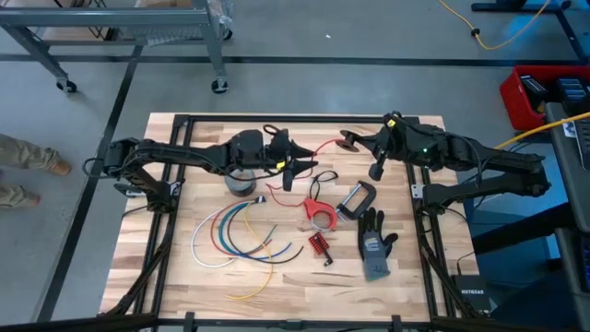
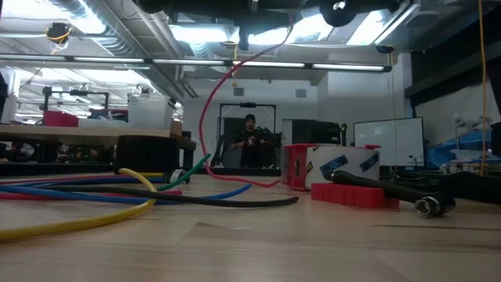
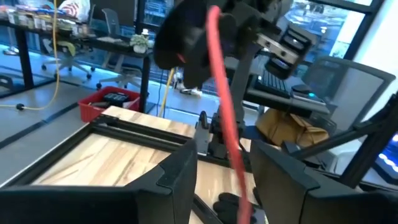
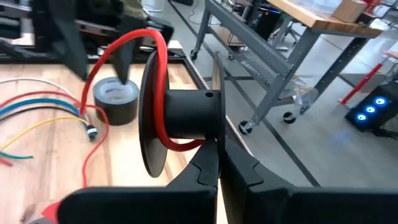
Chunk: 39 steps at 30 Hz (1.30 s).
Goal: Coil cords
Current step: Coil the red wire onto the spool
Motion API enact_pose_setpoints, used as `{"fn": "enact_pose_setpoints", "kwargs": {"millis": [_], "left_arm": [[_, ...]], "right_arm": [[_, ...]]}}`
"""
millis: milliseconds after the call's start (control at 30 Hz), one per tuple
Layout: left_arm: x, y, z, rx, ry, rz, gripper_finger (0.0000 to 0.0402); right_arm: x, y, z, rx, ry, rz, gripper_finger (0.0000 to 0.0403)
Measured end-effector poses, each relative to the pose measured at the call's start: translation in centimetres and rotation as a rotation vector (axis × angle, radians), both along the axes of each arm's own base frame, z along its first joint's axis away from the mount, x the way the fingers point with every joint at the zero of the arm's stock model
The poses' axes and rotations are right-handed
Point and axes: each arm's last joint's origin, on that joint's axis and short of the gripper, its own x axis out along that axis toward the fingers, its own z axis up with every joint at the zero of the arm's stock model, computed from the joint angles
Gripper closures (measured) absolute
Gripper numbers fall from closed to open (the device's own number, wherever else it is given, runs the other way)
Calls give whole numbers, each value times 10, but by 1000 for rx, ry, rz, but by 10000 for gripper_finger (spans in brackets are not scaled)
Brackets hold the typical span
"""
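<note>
Right claw (image 4: 217, 163) clamps black spool (image 4: 180, 115); red cord (image 4: 134, 38) loops it.

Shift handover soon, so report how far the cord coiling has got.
Done: about one turn of the red cord sits on the black spool, which the right tool holds shut. In hand: the left tool, open, has the red cord running between its fingers. Left: the other cords lie loose on the table.

You have a pale wooden table (image 1: 184, 277) carrying a fan of white, blue, red, green and yellow cords (image 1: 235, 235), a grey tape roll (image 1: 240, 182), a red clamp (image 1: 318, 212), a black clamp (image 1: 355, 199), a small red block (image 1: 319, 243) and a grey glove (image 1: 374, 244).
</note>
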Motion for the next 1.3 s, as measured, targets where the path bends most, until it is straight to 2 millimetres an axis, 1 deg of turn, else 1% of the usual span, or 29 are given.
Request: {"fn": "enact_pose_setpoints", "kwargs": {"millis": [333,400,500,667,700,767,900,1067,1300], "left_arm": [[0,2,-2,-8,18,5,261],[-1,2,-3,-10,33,13,268],[-1,3,-6,-12,63,54,296],[-1,3,-7,4,80,69,377],[-1,3,-7,7,81,69,388],[-1,3,-7,5,80,69,392],[-1,4,-8,-22,80,91,390],[-2,4,-9,-51,84,118,395],[-3,6,-12,-62,116,167,398]], "right_arm": [[0,0,0,4,2,8,400],[0,0,0,3,2,8,400],[0,0,0,3,2,8,400],[1,0,0,2,-6,8,400],[1,0,1,1,-14,9,400],[2,0,3,0,-36,9,400],[10,-1,6,-5,-83,9,400],[31,-3,5,-11,-138,10,400],[60,-2,2,11,-207,106,400]]}}
